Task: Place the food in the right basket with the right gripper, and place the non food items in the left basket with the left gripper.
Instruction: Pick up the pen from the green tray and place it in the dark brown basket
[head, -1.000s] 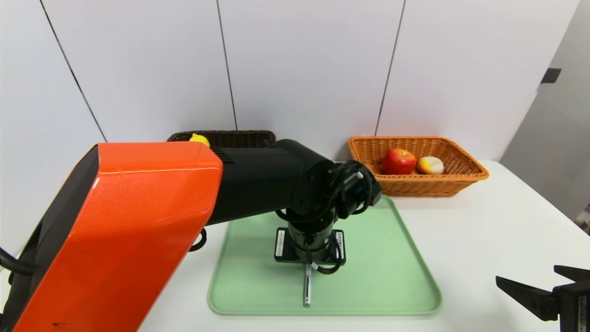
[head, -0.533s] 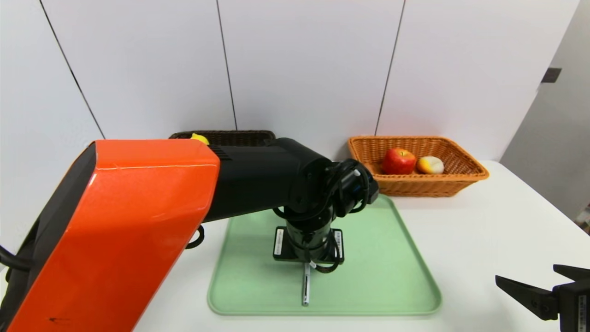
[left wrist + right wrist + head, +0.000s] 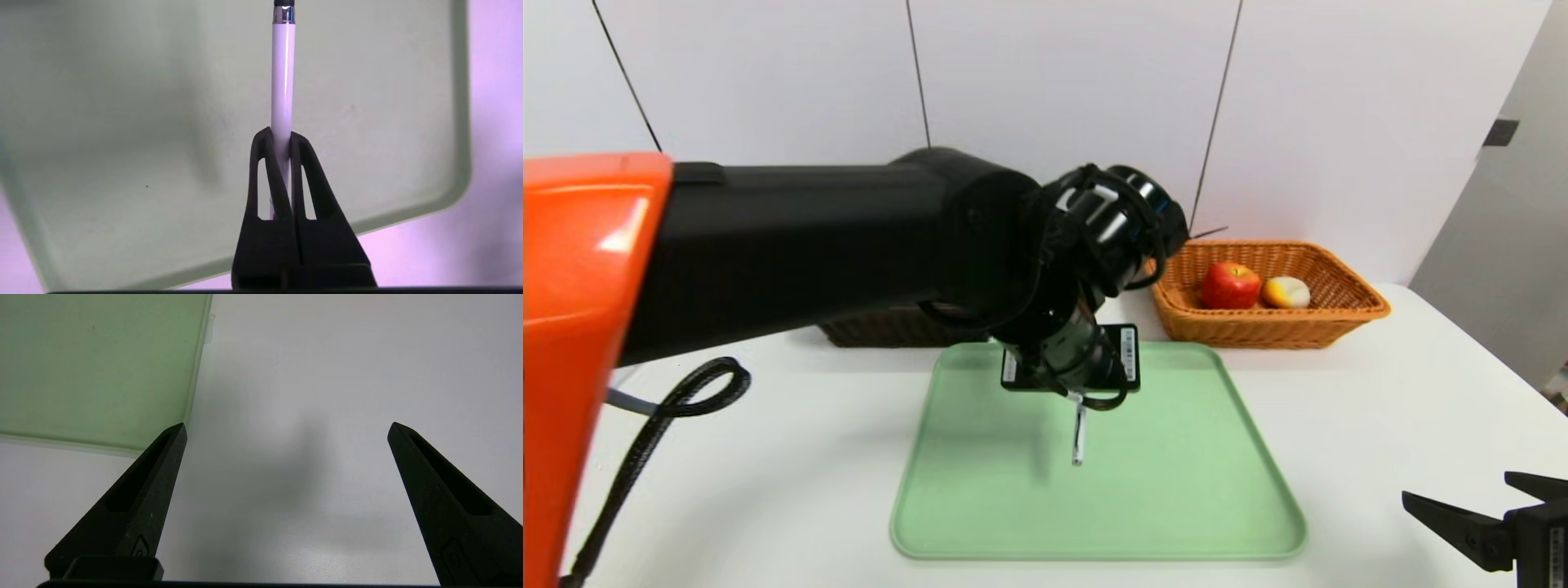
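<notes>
the left gripper (image 3: 280, 139) hangs above the green tray (image 3: 1225, 523), and its two black fingers (image 3: 261, 171) are pressed together on the white-silver pen (image 3: 283, 77). the pen is clamped near one end, and the rest of it sticks out straight past the fingertips, with a silver ring and a dark tip at the far end. in the head view the pen (image 3: 1078, 433) points down toward the tray and does not touch it; a faint shadow lies on the tray surface just beside it. the left arm (image 3: 809, 237) reaches across from the robot's left side and covers most of the dark brown basket (image 3: 882, 331), so only a low part of its woven wall shows behind the tray, and what lies inside cannot be seen. the orange-tan basket (image 3: 1339, 318) stands on the white table (image 3: 1405, 408) at the far right, just behind the tray corner. inside it lie the red apple (image 3: 1229, 286) and the small white piece with orange-yellow top (image 3: 1285, 291), side by side and touching or nearly so. the right gripper (image 3: 286, 433) is parked low over the bare table near the right front corner of the tray, with its fingers (image 3: 151, 490) spread wide apart and nothing between them; in the head view it (image 3: 1494, 510) shows at the lower right edge.
</notes>
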{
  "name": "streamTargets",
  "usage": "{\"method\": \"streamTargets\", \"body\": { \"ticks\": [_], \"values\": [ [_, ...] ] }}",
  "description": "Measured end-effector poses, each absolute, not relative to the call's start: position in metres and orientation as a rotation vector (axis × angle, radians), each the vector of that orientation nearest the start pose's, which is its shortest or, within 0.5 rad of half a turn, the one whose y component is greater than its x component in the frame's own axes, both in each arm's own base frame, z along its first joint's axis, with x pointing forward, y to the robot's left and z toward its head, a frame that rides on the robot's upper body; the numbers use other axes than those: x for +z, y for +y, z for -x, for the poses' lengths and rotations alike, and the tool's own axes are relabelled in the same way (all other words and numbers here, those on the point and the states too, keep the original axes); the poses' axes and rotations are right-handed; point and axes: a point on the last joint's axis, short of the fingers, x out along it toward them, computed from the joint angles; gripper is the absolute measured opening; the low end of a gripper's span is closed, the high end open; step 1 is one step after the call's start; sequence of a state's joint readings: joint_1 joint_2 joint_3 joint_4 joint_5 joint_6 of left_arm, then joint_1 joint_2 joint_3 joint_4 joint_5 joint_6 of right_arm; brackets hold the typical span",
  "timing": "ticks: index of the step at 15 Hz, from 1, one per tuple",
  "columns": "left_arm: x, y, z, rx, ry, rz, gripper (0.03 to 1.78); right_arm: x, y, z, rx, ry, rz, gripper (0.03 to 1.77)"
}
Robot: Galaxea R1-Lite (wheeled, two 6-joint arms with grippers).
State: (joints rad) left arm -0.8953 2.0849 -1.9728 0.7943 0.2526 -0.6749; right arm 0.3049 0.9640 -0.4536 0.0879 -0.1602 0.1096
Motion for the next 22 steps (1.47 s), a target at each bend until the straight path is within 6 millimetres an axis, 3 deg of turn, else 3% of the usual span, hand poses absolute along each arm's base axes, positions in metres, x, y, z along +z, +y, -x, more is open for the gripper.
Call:
{"method": "streamTargets", "body": {
  "ticks": [4, 7, 10, 13, 16, 22],
  "values": [
    [0.289, -0.268, -0.256, -0.278, 0.673, 0.178, 0.05, 0.168, 0.027, -0.097, 0.109, 0.591, 0.034, 1.70],
    [0.327, -0.229, -0.274, -0.193, 0.448, 0.246, 0.05, 0.169, 0.027, -0.097, 0.111, 0.585, 0.040, 1.70],
    [0.343, -0.187, -0.299, -0.071, 0.330, 0.341, 0.05, 0.172, 0.027, -0.099, 0.116, 0.573, 0.049, 1.70],
    [0.336, -0.155, -0.327, 0.054, 0.301, 0.448, 0.05, 0.175, 0.028, -0.099, 0.123, 0.563, 0.067, 1.70],
    [0.310, -0.134, -0.360, 0.150, 0.327, 0.479, 0.05, 0.177, 0.028, -0.100, 0.124, 0.556, 0.081, 1.70],
    [0.256, -0.133, -0.408, 0.212, 0.364, 0.487, 0.05, 0.177, 0.028, -0.101, 0.123, 0.554, 0.094, 1.70]
  ]
}}
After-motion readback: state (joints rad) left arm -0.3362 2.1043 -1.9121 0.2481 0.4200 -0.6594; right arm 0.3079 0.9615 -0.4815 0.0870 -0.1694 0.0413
